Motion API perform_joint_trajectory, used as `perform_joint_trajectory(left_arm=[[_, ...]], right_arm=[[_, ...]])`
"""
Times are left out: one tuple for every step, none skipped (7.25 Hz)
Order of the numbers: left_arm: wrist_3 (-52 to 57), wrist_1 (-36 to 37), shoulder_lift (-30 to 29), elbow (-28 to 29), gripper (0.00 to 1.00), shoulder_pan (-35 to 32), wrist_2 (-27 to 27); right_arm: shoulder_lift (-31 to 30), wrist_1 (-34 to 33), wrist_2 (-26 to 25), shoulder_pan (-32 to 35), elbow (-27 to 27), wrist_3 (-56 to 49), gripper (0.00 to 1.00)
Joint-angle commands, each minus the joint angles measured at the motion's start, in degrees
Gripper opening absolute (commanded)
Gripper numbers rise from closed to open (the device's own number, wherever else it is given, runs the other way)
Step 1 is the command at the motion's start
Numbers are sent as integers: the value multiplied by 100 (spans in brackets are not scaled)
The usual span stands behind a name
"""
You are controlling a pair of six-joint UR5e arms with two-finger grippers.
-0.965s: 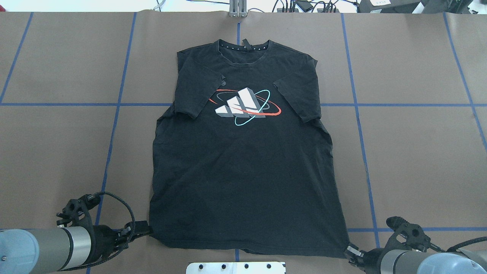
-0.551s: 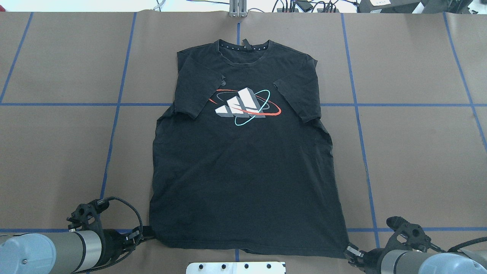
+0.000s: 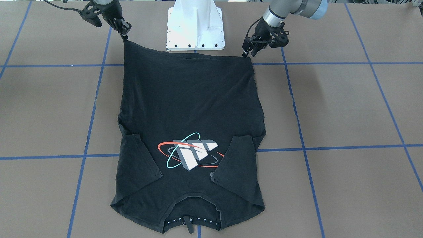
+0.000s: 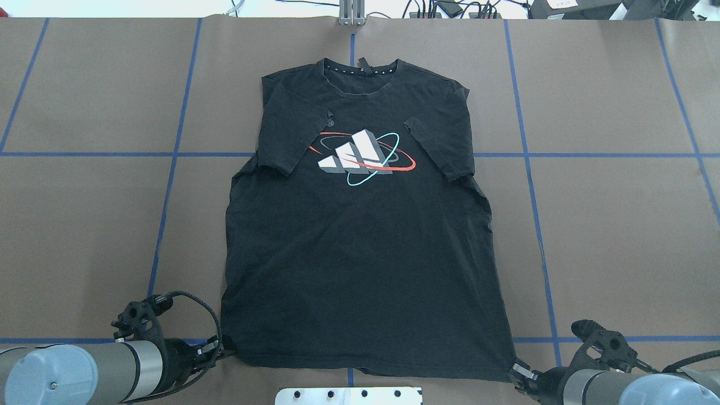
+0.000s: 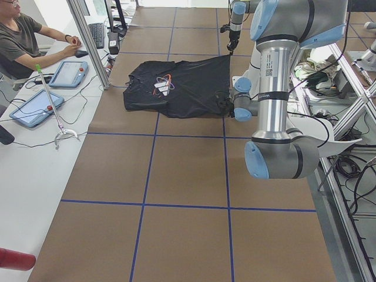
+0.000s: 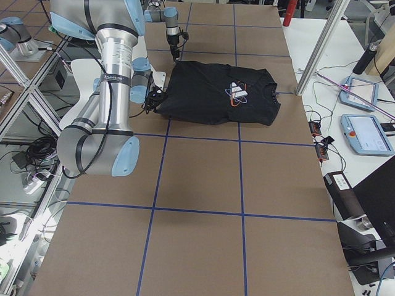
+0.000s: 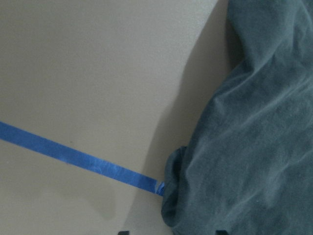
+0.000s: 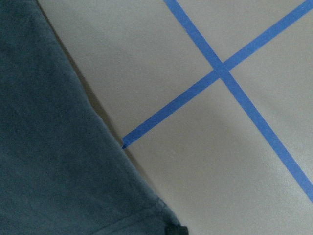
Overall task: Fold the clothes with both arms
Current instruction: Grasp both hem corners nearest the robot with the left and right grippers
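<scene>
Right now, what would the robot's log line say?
phase: gripping hem corners | black T-shirt: flat, sleeves folded in | left gripper: open at hem corner | right gripper: shut on other corner

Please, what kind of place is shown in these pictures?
Probably a robotics lab workcell: a table marked with a blue tape grid, the left arm and right arm at a white pedestal working a T-shirt, and a person beside tablet-like pendants.

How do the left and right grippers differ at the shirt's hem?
The left gripper has its jaws open around a bunched hem corner of the T-shirt; the right gripper looks shut on the opposite corner, pulled to a point. Both sit at the hem nearest the robot.
</scene>
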Motion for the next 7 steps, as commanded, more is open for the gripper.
perform_joint_trajectory(left_arm=[[-9,5,-13,25,2,-9,-4],[-9,5,-4,-10,0,-43,-4],[-9,5,22,-149,0,-70,-4],[-9,5,75,-351,0,-70,-4],[-9,5,101,-466,0,-70,-13],[-9,40,110,-624,0,-70,-21],[-9,493,110,-1052,0,-61,-65]], right_arm=[[0,0,-9,0,0,0,0],[0,0,-9,0,26,0,0],[0,0,0,0,53,0,0],[-9,0,0,0,96,0,0],[-17,0,0,17,114,0,0],[-26,0,0,18,149,0,0],[-174,-9,17,18,350,0,0]])
